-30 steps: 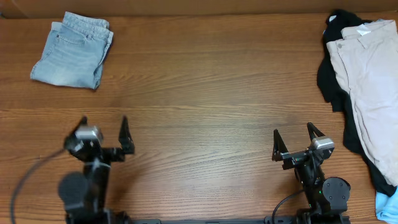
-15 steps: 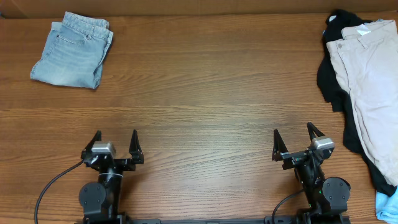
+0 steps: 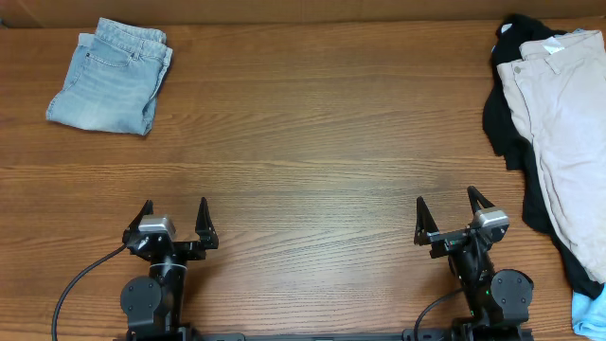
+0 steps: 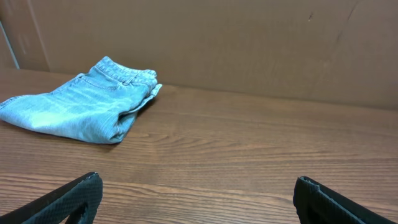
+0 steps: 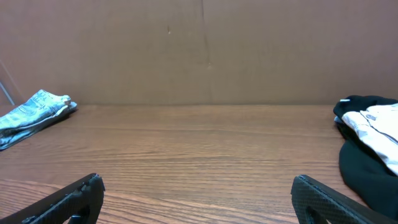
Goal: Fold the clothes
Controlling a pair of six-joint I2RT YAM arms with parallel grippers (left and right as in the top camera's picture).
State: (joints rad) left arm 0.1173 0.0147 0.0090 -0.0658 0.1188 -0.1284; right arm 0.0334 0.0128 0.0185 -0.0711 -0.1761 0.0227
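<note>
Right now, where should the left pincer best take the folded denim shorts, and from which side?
Probably the right edge of the denim shorts, below the waistband, left pincer coming from the middle of the table: folded layers stack thick there, unobstructed.

Bright, soft light, and mostly sharp pictures.
The light comes from above and spreads evenly over the wooden worktop point(image 3: 312, 123), so shadows are small and faint. From overhead the wood grain looks crisp and straight right out to the edges. In the left wrist view a pale shine lies on the wood, and the top of the denim shorts point(image 4: 81, 102) looks washed out. The left end effector point(image 4: 199, 200), close to the camera, looks black and a little soft.
</note>
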